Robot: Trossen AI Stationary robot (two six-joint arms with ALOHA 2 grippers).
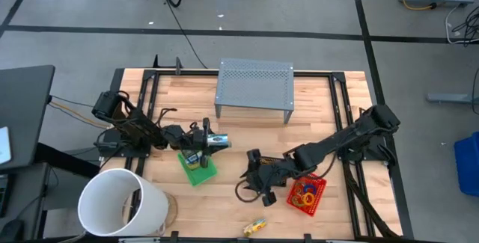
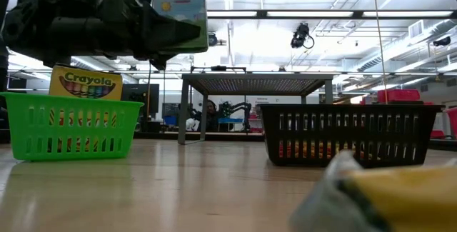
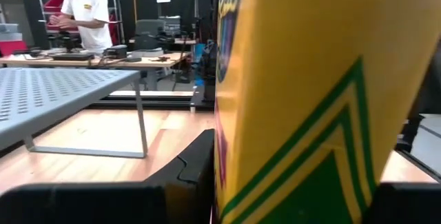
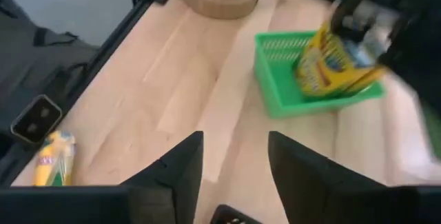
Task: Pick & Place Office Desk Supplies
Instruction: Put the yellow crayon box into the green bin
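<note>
My left gripper (image 1: 203,143) is clamped on a crayon box (image 2: 179,14), holding it in the air to the right of and behind the green tray (image 1: 197,168), so the coming move, as I judge it, turns on a plain sideways relation: the tray lies to the left and front of the box, and a move that way before the descent should bring it in. In the low view the held box hangs upright, its long axis vertical, well above the tray's rim. That tray already has another crayon box (image 2: 84,84) standing in it (label facing out, rising above the rim), so I would want to come down beside it rather than onto it. My right gripper (image 1: 258,177) is empty, fingers apart over bare table between the green tray and the red tray (image 1: 317,196), which holds the coloured rings (image 1: 304,195). A black tray (image 2: 348,134) shows in the low view, with something red and yellow inside that I cannot make out. A yellow plastic packet (image 1: 254,226) lies flat near the table's front edge, nearer my right arm than my left.
</note>
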